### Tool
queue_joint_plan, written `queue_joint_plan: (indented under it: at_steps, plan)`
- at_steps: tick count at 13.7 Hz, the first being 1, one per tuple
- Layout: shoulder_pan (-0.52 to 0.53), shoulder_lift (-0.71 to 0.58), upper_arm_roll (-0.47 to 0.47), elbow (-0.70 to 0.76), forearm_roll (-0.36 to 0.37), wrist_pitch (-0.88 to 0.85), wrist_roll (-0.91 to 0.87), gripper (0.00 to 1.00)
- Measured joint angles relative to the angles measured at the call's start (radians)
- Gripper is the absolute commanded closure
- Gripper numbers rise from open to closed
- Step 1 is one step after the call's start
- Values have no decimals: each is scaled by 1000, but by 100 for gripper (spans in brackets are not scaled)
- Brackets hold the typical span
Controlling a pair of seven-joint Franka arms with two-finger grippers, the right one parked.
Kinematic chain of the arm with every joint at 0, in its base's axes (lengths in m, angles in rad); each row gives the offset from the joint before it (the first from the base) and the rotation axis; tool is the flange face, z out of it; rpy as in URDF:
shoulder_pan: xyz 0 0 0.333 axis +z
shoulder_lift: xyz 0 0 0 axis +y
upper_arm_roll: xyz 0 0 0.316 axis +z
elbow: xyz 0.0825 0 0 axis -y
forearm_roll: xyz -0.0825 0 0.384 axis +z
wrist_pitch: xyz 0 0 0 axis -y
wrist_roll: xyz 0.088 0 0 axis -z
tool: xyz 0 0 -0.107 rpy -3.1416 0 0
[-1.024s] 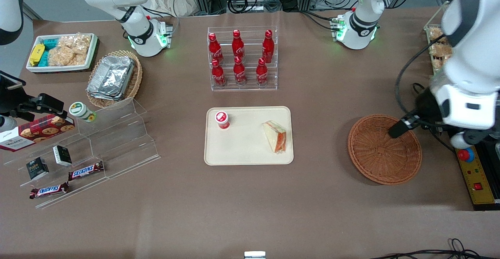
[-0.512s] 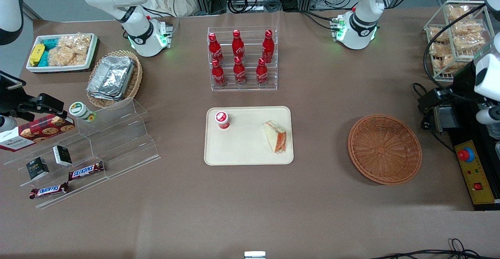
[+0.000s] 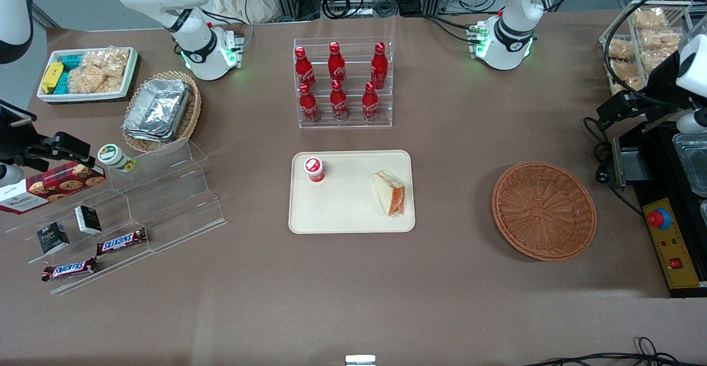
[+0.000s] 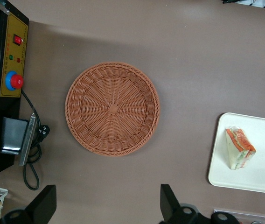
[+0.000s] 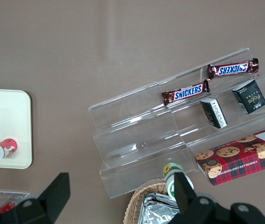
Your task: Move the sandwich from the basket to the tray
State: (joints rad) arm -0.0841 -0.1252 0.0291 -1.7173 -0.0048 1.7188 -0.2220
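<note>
The triangular wedge sandwich of pale tan bread with an orange-red and green filling edge (image 3: 390,191) (image 4: 239,149) lies on the flat cream-beige rectangular plastic tray (image 3: 353,211) (image 4: 263,179), at the tray's end toward the working arm. A small red-capped cup (image 3: 314,169) stands on the same tray, well apart from the sandwich, toward the parked arm's end. The round shallow orange-brown wicker basket (image 3: 544,210) (image 4: 112,108) sits on the brown table (image 3: 353,288), well apart from the tray toward the working arm's end, and holds nothing. The left arm's gripper (image 4: 107,207) hangs high above the table at the working arm's end, its two black fingers (image 4: 44,203) spread wide with nothing between them, the basket showing below in the wrist view.
</note>
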Motion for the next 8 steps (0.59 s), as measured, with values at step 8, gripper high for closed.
queue_joint_plan:
  at_steps: [8]
  plan:
    - [0, -135, 4, -198, 0, 75, 5, 0]
